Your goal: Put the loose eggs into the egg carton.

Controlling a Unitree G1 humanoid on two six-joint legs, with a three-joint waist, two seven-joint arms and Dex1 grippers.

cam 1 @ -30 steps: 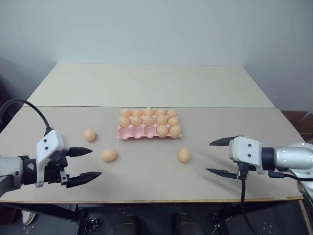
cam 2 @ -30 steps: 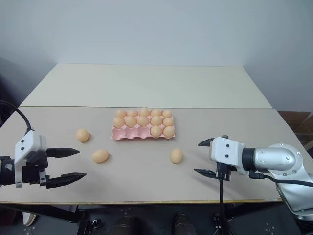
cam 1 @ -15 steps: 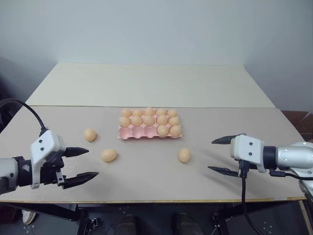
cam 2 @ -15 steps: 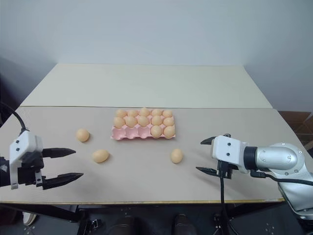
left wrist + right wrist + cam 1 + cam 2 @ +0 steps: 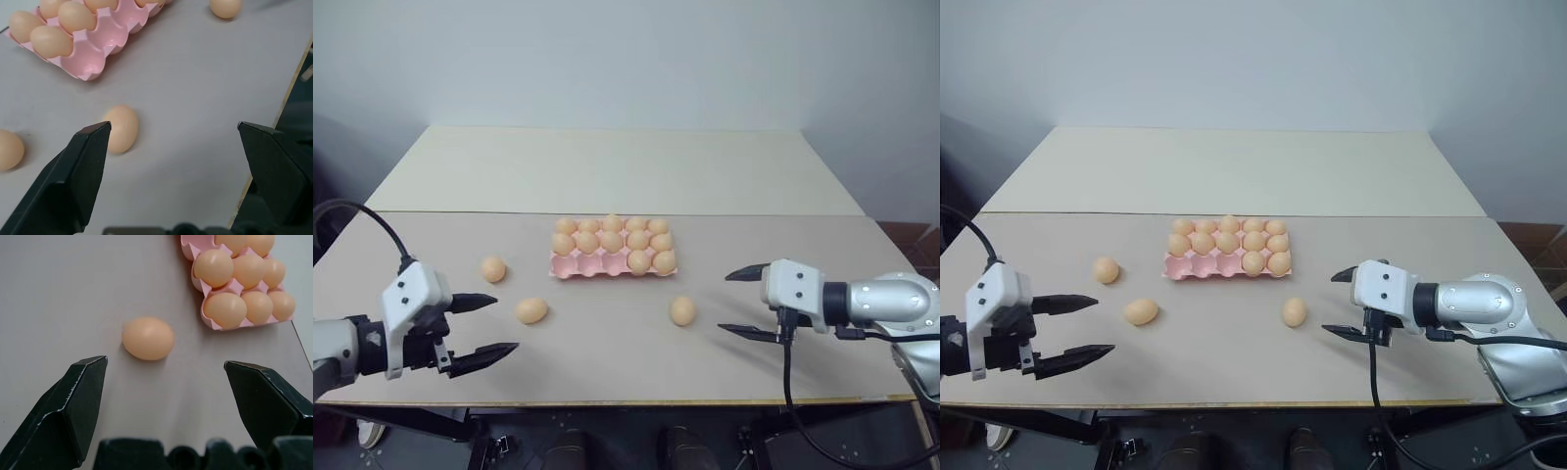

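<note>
- Pale pink moulded egg carton [image 5: 612,262], three rows of five cups, sits mid-desk, nearer the desk's front edge than its back one; long side parallel to the front edge.
- Back and middle rows look full of matte tan-orange eggs. Front row holds two eggs at its right end, so the three cups at front-left [image 5: 579,264] are open — likely left on the near side so they can be reached without passing over seated eggs.
- Three loose tan-orange oval eggs visible on the bare desk, all apart from the carton: one off its left end [image 5: 492,269], one nearer the front edge and left of centre [image 5: 531,311], one in front of the carton's right end [image 5: 682,311]. A fourth I can't find.
- Right gripper [image 5: 741,303], black two-finger pincer on a white wrist block: fingers spread wide, empty, aimed leftwards at the right-hand loose egg, near it but not touching. Right wrist view has that egg [image 5: 148,338] sitting between the finger lines, so this reads as line-up for a pick.
- Left gripper [image 5: 487,324]: also spread wide, empty, low over the front-left part of the desk, pointing towards the middle loose egg, apart from it.
- Judgement: wide pincers suit the eggs' rounded shape; closing must be gentle, since they can roll.
</note>
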